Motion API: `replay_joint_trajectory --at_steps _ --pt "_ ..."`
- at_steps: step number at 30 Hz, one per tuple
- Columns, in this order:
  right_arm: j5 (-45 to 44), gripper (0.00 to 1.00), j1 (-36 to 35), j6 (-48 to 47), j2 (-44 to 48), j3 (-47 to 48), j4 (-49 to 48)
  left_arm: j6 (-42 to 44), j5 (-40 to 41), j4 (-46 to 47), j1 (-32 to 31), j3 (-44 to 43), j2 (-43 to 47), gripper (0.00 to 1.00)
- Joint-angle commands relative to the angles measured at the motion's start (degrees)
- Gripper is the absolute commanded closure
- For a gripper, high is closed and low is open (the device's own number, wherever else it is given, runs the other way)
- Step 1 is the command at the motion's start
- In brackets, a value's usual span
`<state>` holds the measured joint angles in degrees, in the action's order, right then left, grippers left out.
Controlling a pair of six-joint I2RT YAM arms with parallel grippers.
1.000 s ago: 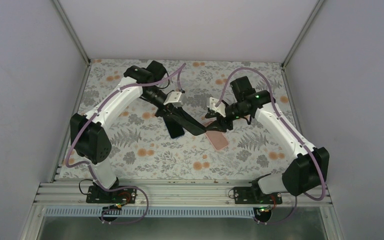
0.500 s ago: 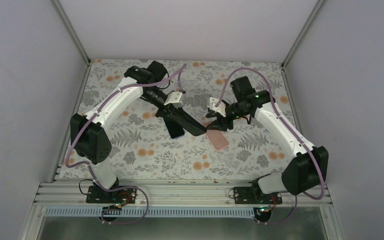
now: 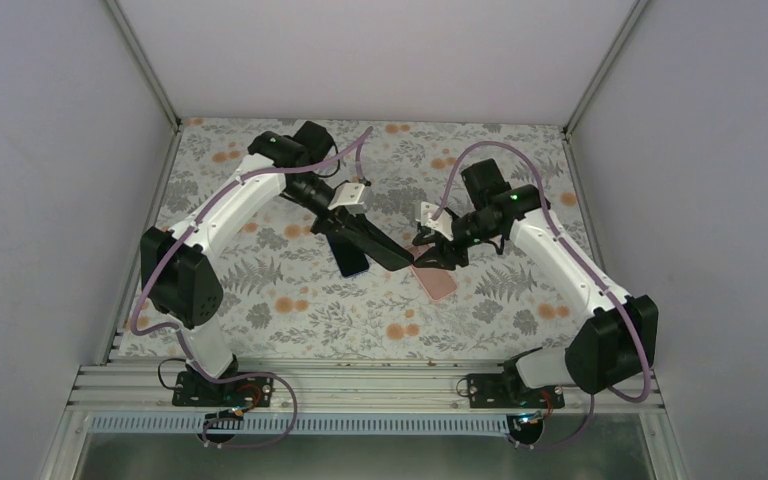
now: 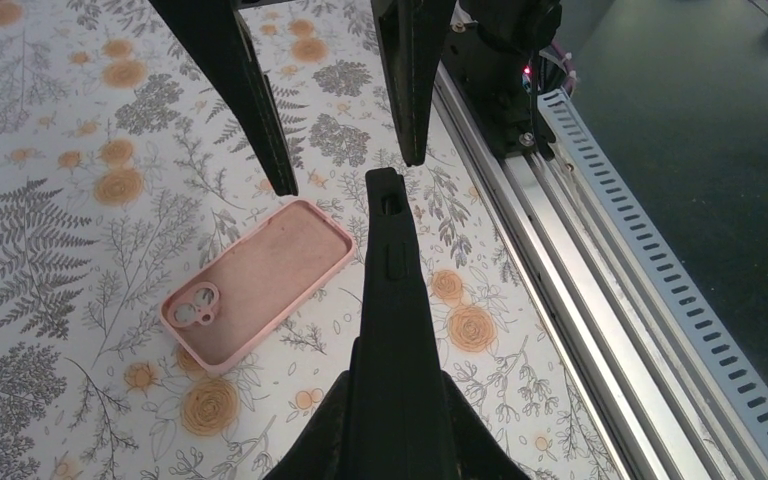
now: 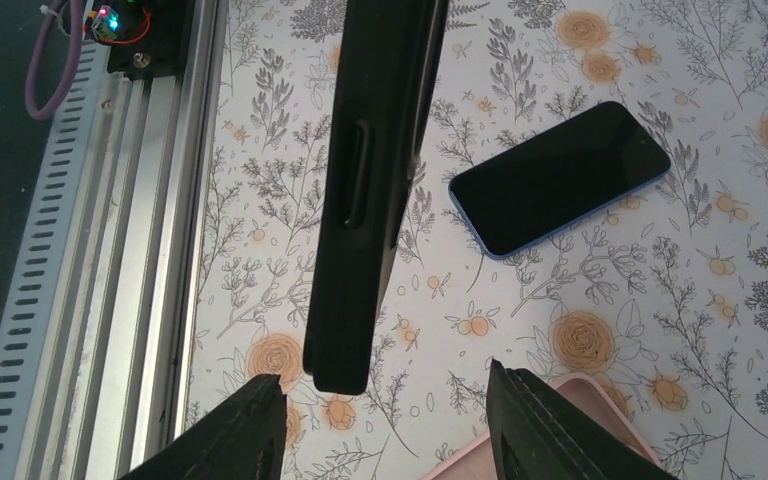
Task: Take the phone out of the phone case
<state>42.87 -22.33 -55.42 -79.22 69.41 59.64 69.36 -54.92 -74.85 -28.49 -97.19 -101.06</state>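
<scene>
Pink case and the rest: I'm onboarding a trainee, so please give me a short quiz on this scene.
1. True or false: the pink case lies empty on the table.
2. The left claw grips: A) the pink case B) the black case C) nothing.
3. Fill in: the blue phone lies screen ____.
Key: 1 true; 2 B; 3 up.
</scene>
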Motion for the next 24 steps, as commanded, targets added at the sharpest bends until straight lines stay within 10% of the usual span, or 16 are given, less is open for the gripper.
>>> replay_joint_trajectory --at_steps 1,24 --pt "2.1 0.48 0.2 1.2 2.1 -1.7 -1.3 0.1 -3.8 1.0 0.2 -1.2 1.5 0.98" --pt "-4.2 0.63 0.2 6.5 0.6 -2.9 -12.8 0.5 -6.1 -0.7 -1.5 -2.0 2.7 0.98"
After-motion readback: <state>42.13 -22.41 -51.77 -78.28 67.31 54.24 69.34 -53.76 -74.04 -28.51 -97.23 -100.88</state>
